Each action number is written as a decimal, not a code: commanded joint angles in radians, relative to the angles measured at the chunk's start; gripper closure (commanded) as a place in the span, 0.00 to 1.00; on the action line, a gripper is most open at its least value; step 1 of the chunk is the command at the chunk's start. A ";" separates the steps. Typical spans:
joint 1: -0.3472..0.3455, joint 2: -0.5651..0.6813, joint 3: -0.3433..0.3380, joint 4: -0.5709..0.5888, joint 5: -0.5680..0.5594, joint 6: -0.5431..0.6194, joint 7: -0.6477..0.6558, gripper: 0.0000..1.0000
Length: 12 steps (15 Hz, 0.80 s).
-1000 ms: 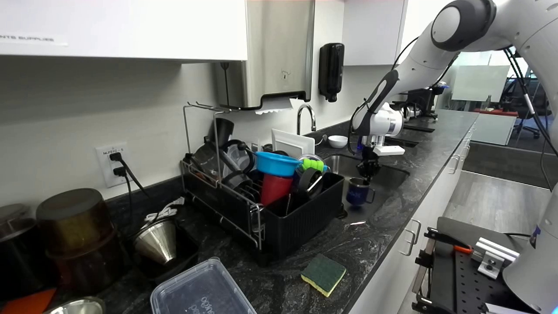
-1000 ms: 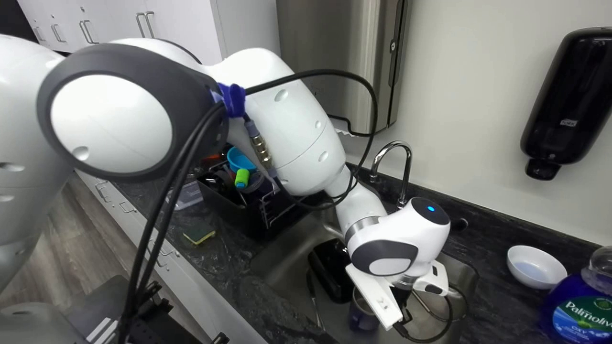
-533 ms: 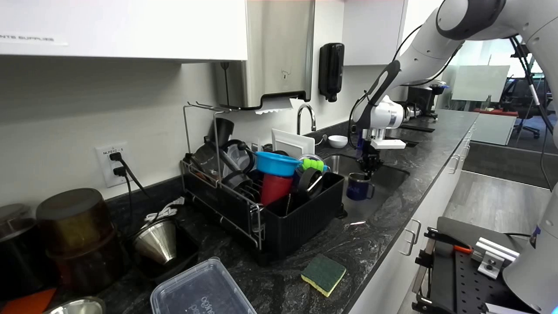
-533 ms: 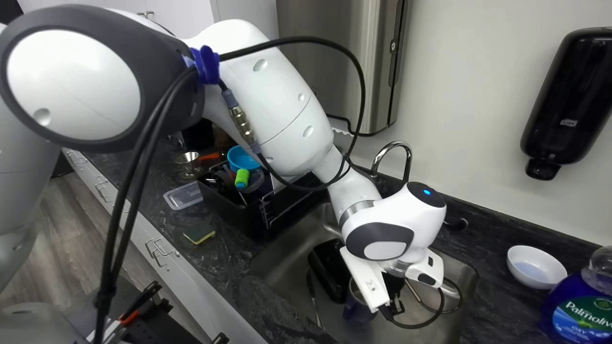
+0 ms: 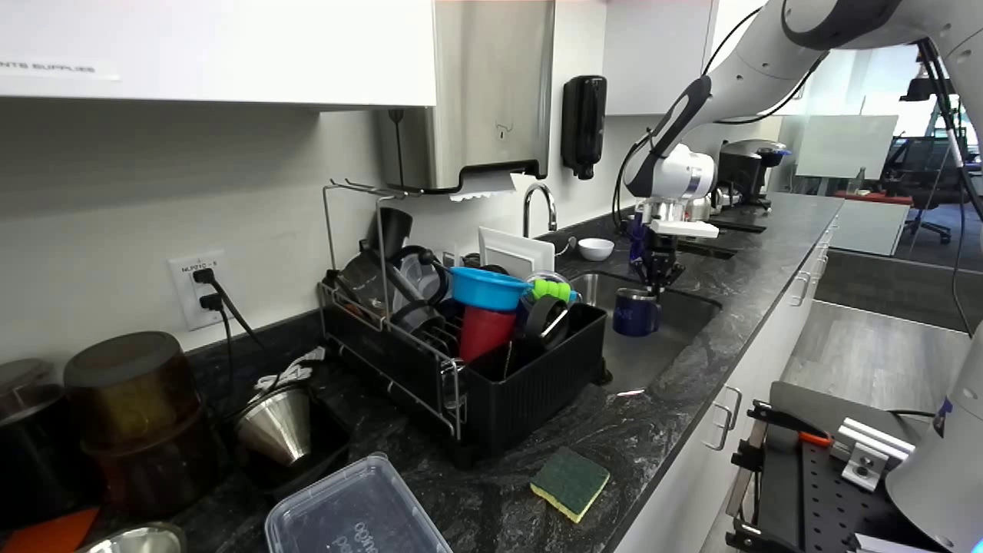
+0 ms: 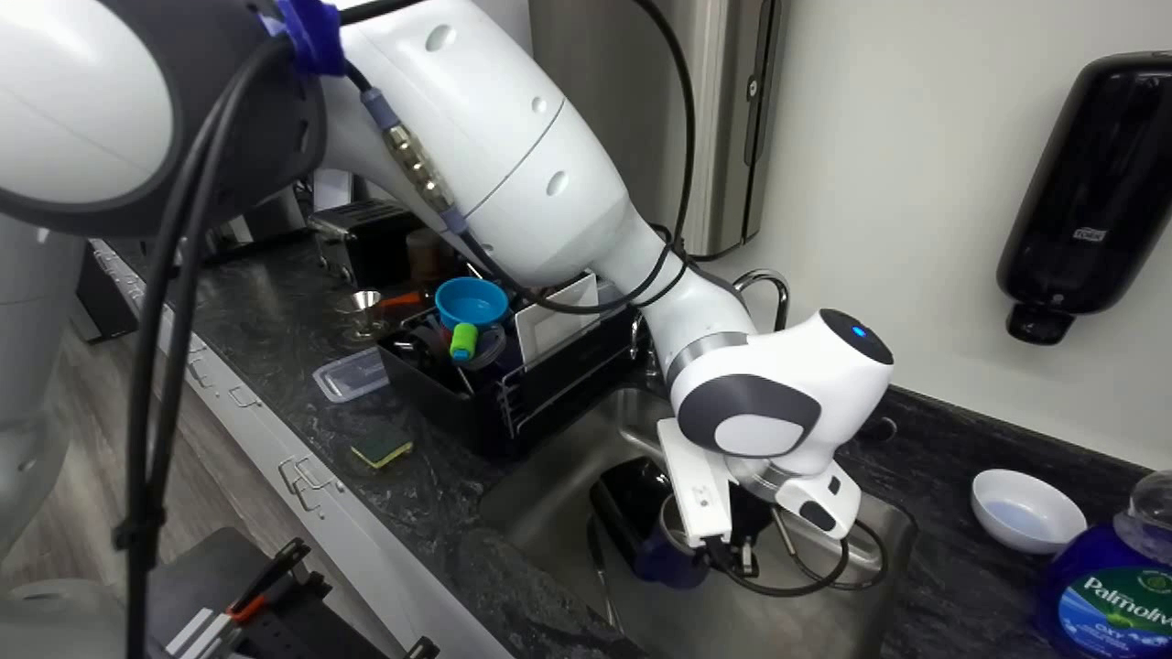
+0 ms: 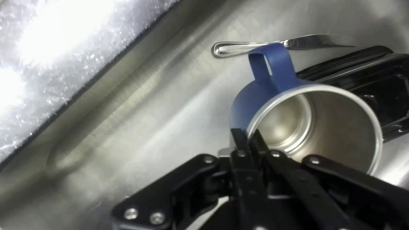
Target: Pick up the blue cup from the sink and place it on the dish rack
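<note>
Rack (image 5: pixel 537 388) comes first, just left of the sink (image 5: pixel 676 322) in an exterior view. It looks very full, blue bowl (image 5: pixel 488 290) and all, so a good spot may be hard to find. Then a sponge (image 5: pixel 570 481) lies outside the sink, closer to us. Last comes the blue cup (image 5: pixel 634 313), hanging at the sink. The gripper (image 7: pixel 248 135) pinches its rim tight, one finger inside and one outside. The cup looks off the sink's bottom, but how high I can't tell.

So I think this is the lifting step. Next, the cup should rise past the sink's edge, go left of the sink, and come down softly. With only the rim held, it may swing.
</note>
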 commanded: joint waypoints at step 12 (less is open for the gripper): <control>0.028 -0.050 -0.087 0.044 0.178 -0.359 0.144 0.98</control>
